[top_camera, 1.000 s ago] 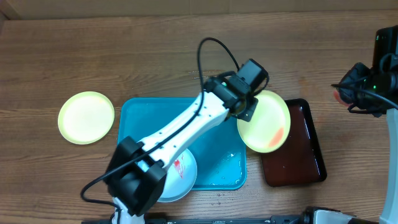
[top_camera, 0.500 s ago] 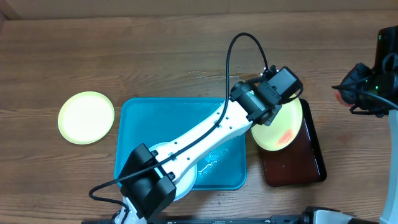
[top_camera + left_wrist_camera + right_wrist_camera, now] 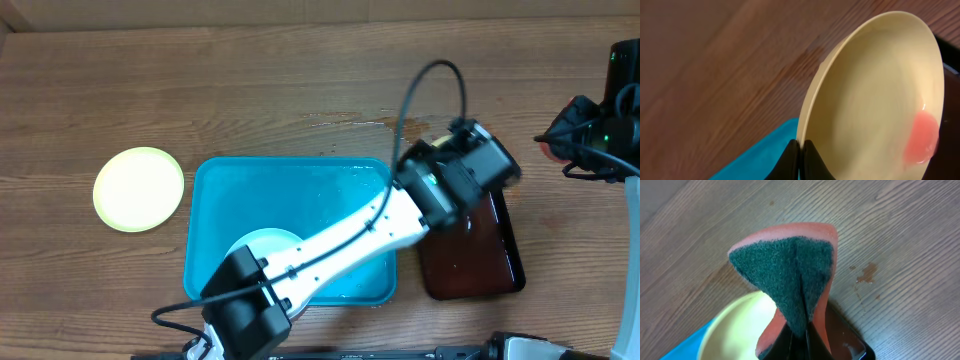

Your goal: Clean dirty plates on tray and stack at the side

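One yellow-green plate hangs tilted on edge over the dark tray, its rim clamped between the left fingers. Its red smear lies opposite the grip. The right fingers are closed on a sponge, apart from the plate, on the robot's right. Expected move: sponge leftward onto the smear. The turquoise tray adjoins on the wooden surface.

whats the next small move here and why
Probably bring the right tool, shut on the sponge, across to the plate and wipe the red smear. The left tool holds that plate tilted by its rim above the dark tray. The smear is unwiped and the sponge is not touching the plate.
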Robot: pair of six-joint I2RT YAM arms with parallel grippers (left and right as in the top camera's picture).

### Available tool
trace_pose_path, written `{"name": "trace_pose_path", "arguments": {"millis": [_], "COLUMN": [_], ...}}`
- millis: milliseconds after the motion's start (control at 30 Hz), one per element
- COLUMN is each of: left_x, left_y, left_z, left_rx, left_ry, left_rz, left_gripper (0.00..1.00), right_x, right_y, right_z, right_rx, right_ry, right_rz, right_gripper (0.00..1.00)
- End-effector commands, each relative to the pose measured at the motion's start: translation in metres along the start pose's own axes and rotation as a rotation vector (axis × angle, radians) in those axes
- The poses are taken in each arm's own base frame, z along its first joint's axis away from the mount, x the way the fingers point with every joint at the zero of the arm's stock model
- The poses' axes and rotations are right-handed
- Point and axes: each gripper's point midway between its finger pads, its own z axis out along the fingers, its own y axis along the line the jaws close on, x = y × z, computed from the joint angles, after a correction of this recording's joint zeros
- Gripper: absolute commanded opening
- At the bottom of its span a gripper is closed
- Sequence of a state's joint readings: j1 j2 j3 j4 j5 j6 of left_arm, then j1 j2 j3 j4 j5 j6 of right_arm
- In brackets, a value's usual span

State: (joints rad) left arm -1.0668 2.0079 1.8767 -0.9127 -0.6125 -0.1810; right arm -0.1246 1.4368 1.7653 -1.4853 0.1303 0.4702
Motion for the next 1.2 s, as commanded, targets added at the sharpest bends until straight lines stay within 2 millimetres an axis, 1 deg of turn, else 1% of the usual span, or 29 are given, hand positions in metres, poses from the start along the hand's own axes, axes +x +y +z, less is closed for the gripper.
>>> {"name": "trace_pose_path", "arguments": {"millis": [0, 67, 167, 333, 400, 600, 767, 867, 900, 933, 967, 1033, 1167], "left_x": [-0.021, -0.022, -0.021, -0.022, -0.022, -0.025, -0.029, -0.038, -0.042, -0.049, -0.057, -0.065, -0.070], "left_y": [-0.003, -0.006, -0.005, 0.000, -0.001, 0.001, 0.004, 0.015, 0.017, 0.015, 0.017, 0.017, 0.021], "left_z": [-0.027, -0.030, -0.030, -0.030, -0.030, -0.030, -0.028, -0.030, -0.031, -0.031, -0.034, -0.036, -0.040], "left_rx": [-0.118, -0.125, -0.130, -0.154, -0.154, -0.168, -0.231, -0.360, -0.381, -0.393, -0.414, -0.424, -0.461], "left_ry": [-0.106, -0.116, -0.113, -0.114, -0.116, -0.127, -0.146, -0.171, -0.179, -0.195, -0.218, -0.235, -0.230], "left_rz": [0.082, 0.087, 0.091, 0.099, 0.107, 0.097, 0.146, 0.210, 0.231, 0.274, 0.282, 0.310, 0.386], "left_gripper": [0.04, 0.04, 0.04, 0.04, 0.04, 0.04, 0.04, 0.04, 0.04, 0.04, 0.04, 0.04, 0.04], "right_x": [-0.013, -0.018, -0.024, -0.042, -0.052, -0.063, -0.073, -0.077, -0.078, -0.078, -0.078, -0.078, -0.078], "right_y": [-0.007, -0.017, -0.025, -0.041, -0.052, -0.073, -0.072, -0.072, -0.071, -0.070, -0.070, -0.070, -0.070], "right_z": [-0.016, -0.015, -0.016, -0.024, -0.029, -0.035, -0.038, -0.039, -0.039, -0.040, -0.040, -0.040, -0.040], "right_rx": [-0.016, -0.004, -0.029, -0.089, -0.089, -0.087, -0.149, -0.161, -0.167, -0.176, -0.176, -0.176, -0.176], "right_ry": [-0.063, -0.067, -0.060, -0.089, -0.122, -0.156, -0.177, -0.190, -0.191, -0.191, -0.191, -0.191, -0.192], "right_rz": [0.035, 0.070, 0.117, 0.190, 0.233, 0.324, 0.347, 0.350, 0.349, 0.348, 0.348, 0.348, 0.347], "right_gripper": [0.04, 0.04, 0.04, 0.04, 0.04, 0.04, 0.04, 0.04, 0.04, 0.04, 0.04, 0.04, 0.04]}}
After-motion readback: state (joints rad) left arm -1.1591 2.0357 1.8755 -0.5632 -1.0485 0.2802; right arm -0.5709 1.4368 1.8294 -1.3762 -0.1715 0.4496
